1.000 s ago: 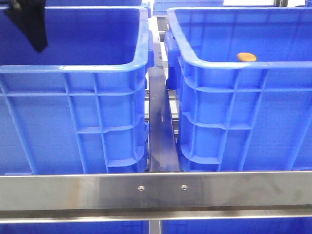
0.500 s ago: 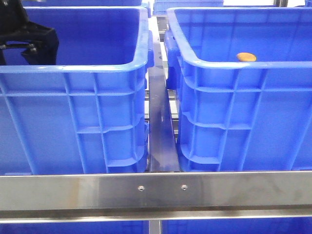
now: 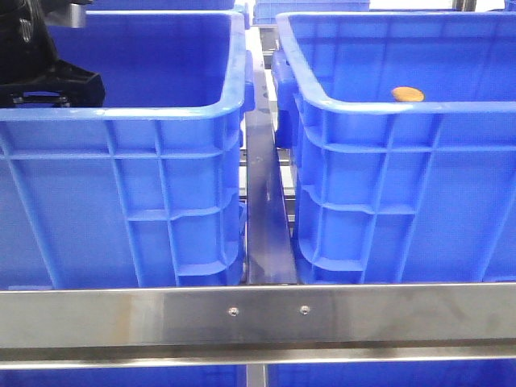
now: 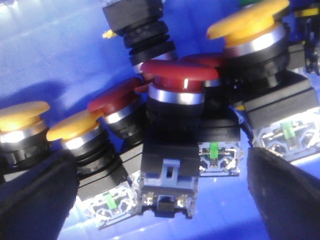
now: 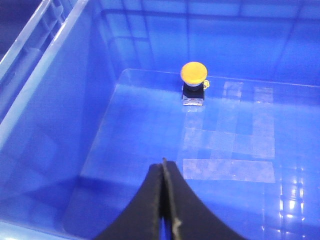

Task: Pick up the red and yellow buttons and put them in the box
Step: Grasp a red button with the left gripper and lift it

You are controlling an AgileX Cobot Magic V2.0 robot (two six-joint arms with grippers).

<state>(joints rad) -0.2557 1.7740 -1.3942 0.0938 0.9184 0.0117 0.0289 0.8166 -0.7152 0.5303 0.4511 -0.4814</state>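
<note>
Inside the left crate (image 3: 161, 113) your left gripper (image 4: 160, 200) hangs low over a pile of push-buttons. Its jaws are spread wide, one dark finger (image 4: 35, 200) at each side of the left wrist view, with the pile between them. Directly between the fingers lies a red button (image 4: 179, 75): its domed cap faces away from the camera, and its long axis runs from cap through chrome collar and black body to the clear contact block (image 4: 167, 185) nearest the jaws. A second red button (image 4: 117, 97) lies just beside it, tilted. Yellow buttons (image 4: 25, 114) lie at the edges of the pile, one larger yellow cap (image 4: 247, 22) on the far side. Whether the fingers touch any button cannot be told.

Compared with half a second ago, the front view shows the black left arm (image 3: 40, 72) slightly lower and further into the crate; one second ago only a dark tip showed at that corner.

In the right box (image 3: 387, 105) a single yellow button (image 5: 194, 82) stands upright on the floor near the far wall, cap up, long axis vertical. Your right gripper (image 5: 163, 200) hovers above that floor, well apart from the button, jaws pressed together and holding nothing.
</note>
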